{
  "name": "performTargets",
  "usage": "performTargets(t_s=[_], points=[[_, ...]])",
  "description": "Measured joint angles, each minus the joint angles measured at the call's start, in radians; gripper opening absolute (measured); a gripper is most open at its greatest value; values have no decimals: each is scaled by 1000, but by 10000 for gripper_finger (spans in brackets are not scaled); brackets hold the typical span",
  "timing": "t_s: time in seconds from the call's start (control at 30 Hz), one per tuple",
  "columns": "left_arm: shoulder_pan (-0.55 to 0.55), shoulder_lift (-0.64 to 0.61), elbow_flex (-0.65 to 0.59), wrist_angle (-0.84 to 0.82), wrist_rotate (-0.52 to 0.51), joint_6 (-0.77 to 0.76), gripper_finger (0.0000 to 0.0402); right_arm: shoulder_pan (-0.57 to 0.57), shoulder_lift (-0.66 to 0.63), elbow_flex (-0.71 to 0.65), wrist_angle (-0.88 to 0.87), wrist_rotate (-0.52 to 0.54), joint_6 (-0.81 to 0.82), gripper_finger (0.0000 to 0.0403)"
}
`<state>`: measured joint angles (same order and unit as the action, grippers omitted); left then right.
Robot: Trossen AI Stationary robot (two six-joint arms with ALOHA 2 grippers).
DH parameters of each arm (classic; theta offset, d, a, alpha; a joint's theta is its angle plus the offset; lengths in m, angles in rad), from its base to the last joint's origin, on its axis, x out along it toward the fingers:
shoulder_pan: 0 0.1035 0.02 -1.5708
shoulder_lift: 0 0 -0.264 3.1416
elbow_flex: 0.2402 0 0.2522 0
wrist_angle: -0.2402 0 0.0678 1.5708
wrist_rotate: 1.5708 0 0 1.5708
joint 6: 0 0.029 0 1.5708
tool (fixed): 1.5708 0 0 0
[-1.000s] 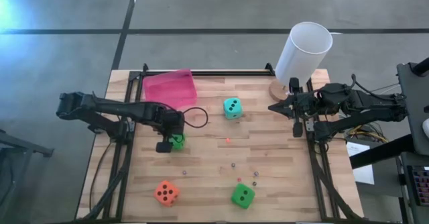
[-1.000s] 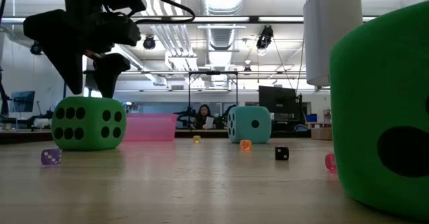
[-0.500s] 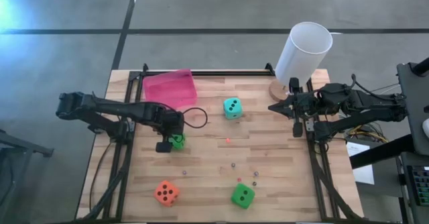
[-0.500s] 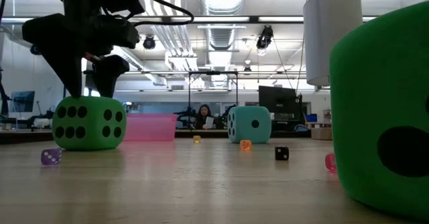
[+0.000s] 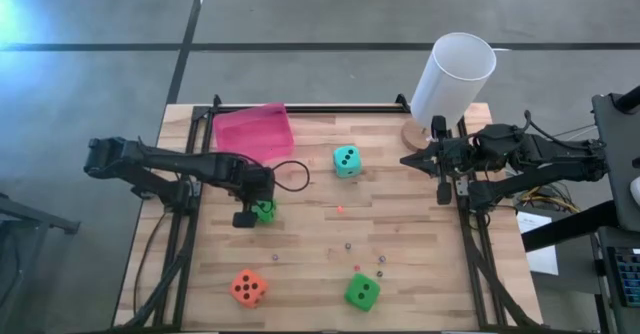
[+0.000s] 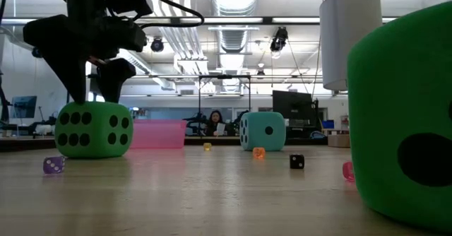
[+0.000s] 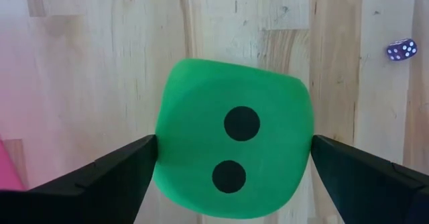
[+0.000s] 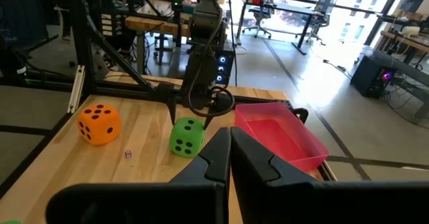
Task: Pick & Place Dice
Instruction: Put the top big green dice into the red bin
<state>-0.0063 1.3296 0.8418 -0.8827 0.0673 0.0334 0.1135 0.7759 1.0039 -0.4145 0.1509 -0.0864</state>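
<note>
Pink bin [image 5: 254, 131] at the bench's [image 5: 420, 274] far left corner looks empty; the white cup [image 5: 452, 77] stands at the far right corner. My left pincer [image 5: 252, 212] straddles a green die [image 7: 233, 157] wide open beside the bin, fingers [image 7: 100, 180] barely touching. My right pincer [image 5: 443, 189] waits shut at the right edge.

Wooden table [image 5: 310, 254] bearing: pink tray [image 5: 254, 131] at far left, white cylinder [image 5: 452, 77] on round base at far right, small dice [image 5: 348, 244] scattered mid-table.
</note>
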Motion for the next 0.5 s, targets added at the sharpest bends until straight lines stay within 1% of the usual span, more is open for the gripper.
performTargets(t_s=[0.17, 0.5], points=[[-9, -2, -44, 56, 2, -31, 400, 0, 0, 0, 0, 0, 0, 8], [-20, -1, -79, 94, 2, -61, 399, 0, 0, 0, 0, 0, 0, 8]])
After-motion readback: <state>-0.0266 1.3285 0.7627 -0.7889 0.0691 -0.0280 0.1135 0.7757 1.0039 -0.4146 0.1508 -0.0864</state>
